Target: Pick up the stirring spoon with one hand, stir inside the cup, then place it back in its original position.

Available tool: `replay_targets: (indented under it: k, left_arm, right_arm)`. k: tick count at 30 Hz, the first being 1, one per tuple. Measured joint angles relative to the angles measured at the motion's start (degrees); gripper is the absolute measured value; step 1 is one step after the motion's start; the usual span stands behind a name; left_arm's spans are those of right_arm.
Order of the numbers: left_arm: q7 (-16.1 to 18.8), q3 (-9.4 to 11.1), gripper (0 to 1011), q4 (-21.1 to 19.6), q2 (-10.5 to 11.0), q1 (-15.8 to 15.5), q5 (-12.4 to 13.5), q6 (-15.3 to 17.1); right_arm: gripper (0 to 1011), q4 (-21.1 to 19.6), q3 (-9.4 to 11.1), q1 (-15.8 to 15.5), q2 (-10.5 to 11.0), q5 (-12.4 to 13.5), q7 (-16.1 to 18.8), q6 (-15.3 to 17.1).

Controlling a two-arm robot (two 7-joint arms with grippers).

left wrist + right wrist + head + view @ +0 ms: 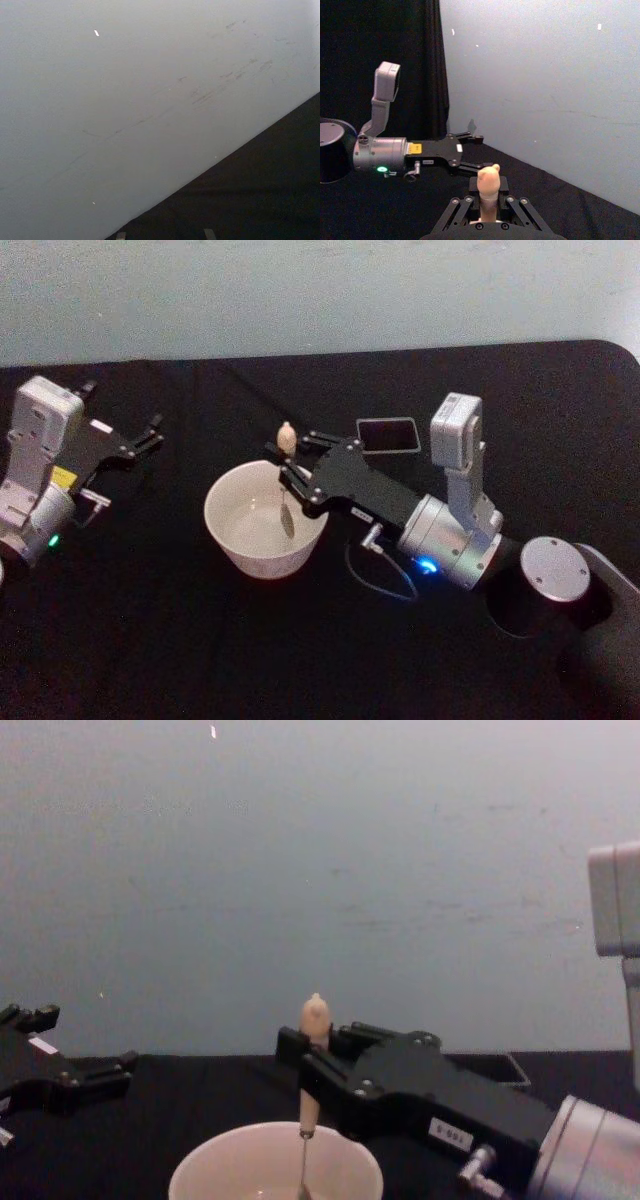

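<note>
Right pincer pinching stirring spoon upright, its bowl down inside cup mid-worktop; dark holder box just behind that pincer; left pincer idle far left, fingers spread.

test lab — black-draped table, plain pale wall
</note>
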Motion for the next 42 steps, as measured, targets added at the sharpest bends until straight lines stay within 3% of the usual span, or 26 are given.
replay_targets:
  k: [10, 20, 33, 42]
  left_arm:
    - [0.0, 0.0, 1001, 0.0, 0.0, 0.0, 0.0, 0.0]
    - [0.0, 0.0, 1001, 0.0, 0.0, 0.0, 0.0, 0.0]
    - [0.0, 0.0, 1001, 0.0, 0.0, 0.0, 0.0, 0.0]
    - [0.0, 0.0, 1001, 0.0, 0.0, 0.0, 0.0, 0.0]
  right_arm:
    - [214, 0.3, -1.9, 0.1, -0.9, -0.5, 0.1, 0.4]
    - [214, 3.5, -3.0, 2.2, -3.6, -1.7, -0.8, -0.2]
    - [214, 8.4, -1.8, 5.1, -6.7, -3.7, -3.6, -1.7]
    - [214, 9.1, -0.4, 5.3, -6.7, -4.4, -4.3, -1.9]
